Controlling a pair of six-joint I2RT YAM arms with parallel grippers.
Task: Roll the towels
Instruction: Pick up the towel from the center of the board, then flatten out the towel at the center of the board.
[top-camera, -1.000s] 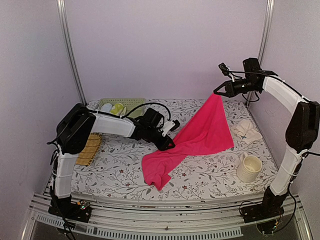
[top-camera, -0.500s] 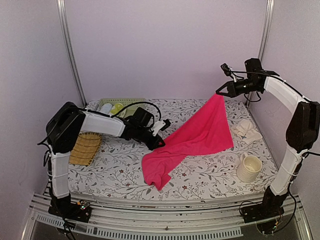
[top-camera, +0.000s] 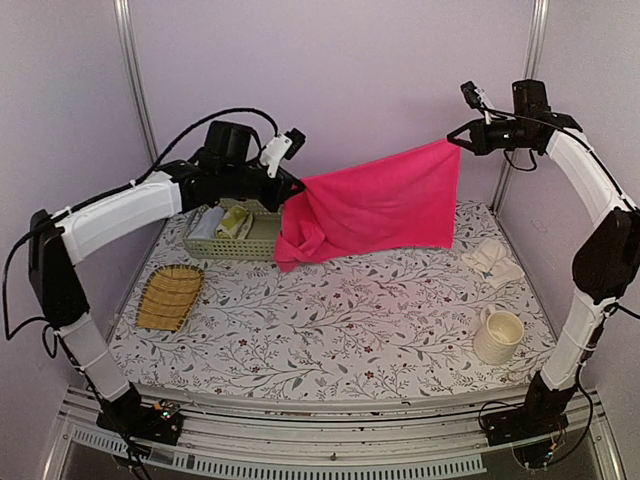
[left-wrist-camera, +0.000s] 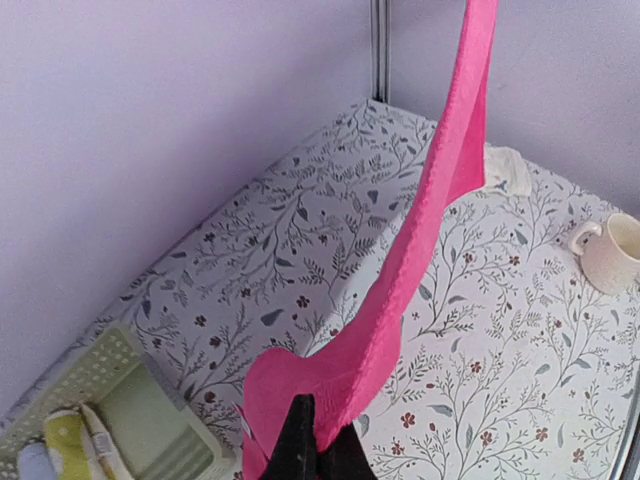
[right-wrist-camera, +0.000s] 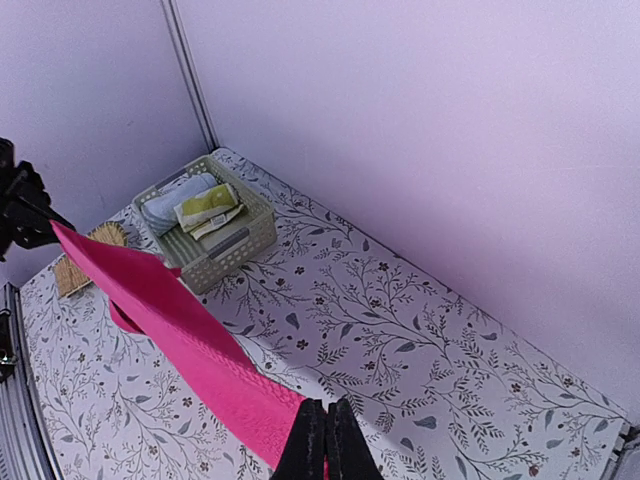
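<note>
Table (top-camera: 330, 335): covered with a white cloth printed with leafy sprigs; bears everything below except the pink towel.
Pink towel (top-camera: 385, 205): lifted clear of the table, stretched sideways in the air between the two grippers; upper edge taut and sloping up toward the right, left end bunched and sagging in a fold just in front of the basket.
Left gripper (top-camera: 294, 188): raised at the back left, above the basket; jaws closed tight on the towel's left end, pink cloth pinched between the dark fingers in the wrist view.
Right gripper (top-camera: 453, 135): high at the back right, near the metal post; jaws clamped on the towel's upper right corner.
Basket (top-camera: 213, 247): pale green slotted plastic, back left of the table; holds folded cloths, pale blue and yellow-green.
Straw mat (top-camera: 170, 297): flat at the left edge, nearer than the basket.
Cream towel (top-camera: 492, 263): crumpled on the table at the right side, below the pink towel's right end.
Mug (top-camera: 497, 337): upright, front right, near the cream towel but apart from it.
</note>
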